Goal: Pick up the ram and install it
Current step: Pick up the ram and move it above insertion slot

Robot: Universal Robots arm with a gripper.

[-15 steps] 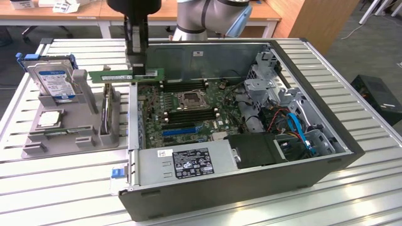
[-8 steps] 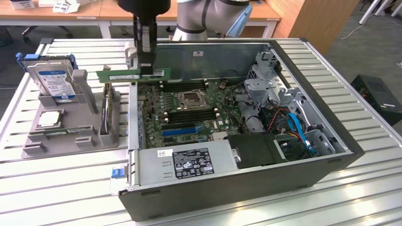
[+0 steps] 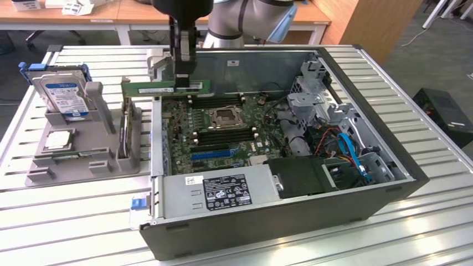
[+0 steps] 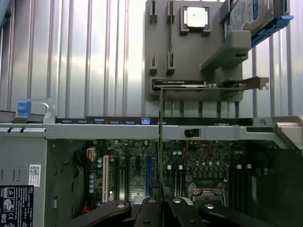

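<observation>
The black gripper (image 3: 185, 84) is pinching, nearly closed, the thin green circuit-board ram (image 3: 152, 88), likely light, stiff and fragile, off-centre above the grey case (image 3: 258, 66)'s left edge.

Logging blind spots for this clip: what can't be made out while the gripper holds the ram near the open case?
Exterior view: the gripper covers the middle of the ram; the ram's label is too small to read.
Wrist view: the ram is edge-on, so its chips are hidden.
Wrist view: the hard drive is cut off by the picture's edge.
</observation>
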